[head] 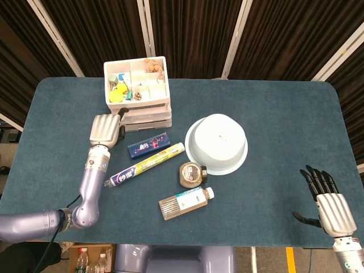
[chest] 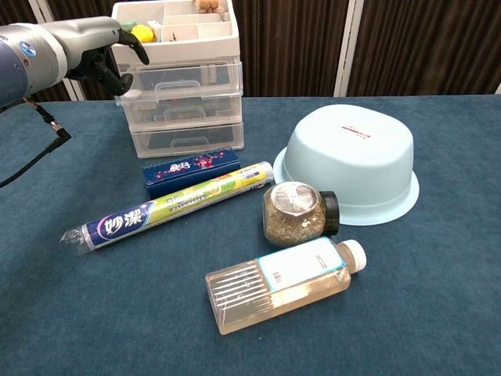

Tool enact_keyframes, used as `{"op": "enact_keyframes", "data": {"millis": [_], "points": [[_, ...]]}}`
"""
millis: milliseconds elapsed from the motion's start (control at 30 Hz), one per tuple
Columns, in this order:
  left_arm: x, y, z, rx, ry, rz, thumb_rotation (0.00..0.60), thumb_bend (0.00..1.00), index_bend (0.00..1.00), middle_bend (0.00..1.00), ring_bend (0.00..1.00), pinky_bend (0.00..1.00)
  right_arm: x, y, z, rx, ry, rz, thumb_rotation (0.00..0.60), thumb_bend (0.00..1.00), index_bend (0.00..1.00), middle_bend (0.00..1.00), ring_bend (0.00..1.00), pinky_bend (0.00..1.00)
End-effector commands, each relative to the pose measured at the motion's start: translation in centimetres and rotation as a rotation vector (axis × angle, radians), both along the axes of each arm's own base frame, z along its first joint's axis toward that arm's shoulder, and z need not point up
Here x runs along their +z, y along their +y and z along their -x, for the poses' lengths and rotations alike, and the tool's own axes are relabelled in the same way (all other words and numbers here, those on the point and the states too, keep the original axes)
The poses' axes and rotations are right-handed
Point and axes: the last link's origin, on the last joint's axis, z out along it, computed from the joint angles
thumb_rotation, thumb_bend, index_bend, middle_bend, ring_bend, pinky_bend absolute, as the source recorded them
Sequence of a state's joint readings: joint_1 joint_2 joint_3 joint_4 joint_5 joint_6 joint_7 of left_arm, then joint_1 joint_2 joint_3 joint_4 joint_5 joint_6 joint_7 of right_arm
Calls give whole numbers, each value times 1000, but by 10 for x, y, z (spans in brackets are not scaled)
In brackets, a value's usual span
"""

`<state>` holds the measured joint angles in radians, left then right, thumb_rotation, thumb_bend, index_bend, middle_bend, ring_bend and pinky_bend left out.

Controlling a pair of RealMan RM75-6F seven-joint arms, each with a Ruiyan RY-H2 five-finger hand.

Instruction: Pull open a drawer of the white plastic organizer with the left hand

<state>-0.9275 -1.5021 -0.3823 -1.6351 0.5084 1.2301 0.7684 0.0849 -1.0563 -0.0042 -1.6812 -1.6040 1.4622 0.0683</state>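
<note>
Organizer [chest: 182, 86] far left on the table [head: 273, 114], drawers shut; left hand [chest: 98, 56] poised at its left corner, fingers curled, holding nothing, apparently lining up a pull; right hand [head: 329, 202] idle near right, fingers apart.

Blue table [head: 273, 102], organizer [head: 138, 91], bowl [head: 216, 143], jar [head: 191, 173], bottle [head: 185, 202], tube [head: 147, 164], box [head: 148, 145]

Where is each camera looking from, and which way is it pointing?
Head view: high up, looking straight down on the table; it shows the left hand beside the white plastic organizer and the right hand at the near edge.
Chest view: low, looking forward across the table; only the left hand shows.
Both share the organizer, the upturned bowl, the jar and the bottle.
</note>
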Motion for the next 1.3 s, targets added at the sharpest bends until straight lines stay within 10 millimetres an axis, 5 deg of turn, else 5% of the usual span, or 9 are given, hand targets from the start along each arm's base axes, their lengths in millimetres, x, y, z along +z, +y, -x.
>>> {"op": "enact_keyframes", "data": {"millis": [33, 433, 1300], "points": [[1, 6, -1, 75, 25, 10, 600, 618, 203, 1000, 996, 909, 0, 0, 0, -1, 0, -2, 600, 124, 0, 0, 0, 0], [-3, 2, -1, 136, -49, 75, 600, 638, 307, 1000, 1000, 910, -1, 1, 0, -1, 3, -4, 600, 125, 0, 0, 0, 0], [-3, -56, -12, 26, -135, 248, 600, 646, 323, 1000, 1000, 910, -3, 2, -1, 8, 14, -6, 600, 125, 0, 0, 0, 0]]}}
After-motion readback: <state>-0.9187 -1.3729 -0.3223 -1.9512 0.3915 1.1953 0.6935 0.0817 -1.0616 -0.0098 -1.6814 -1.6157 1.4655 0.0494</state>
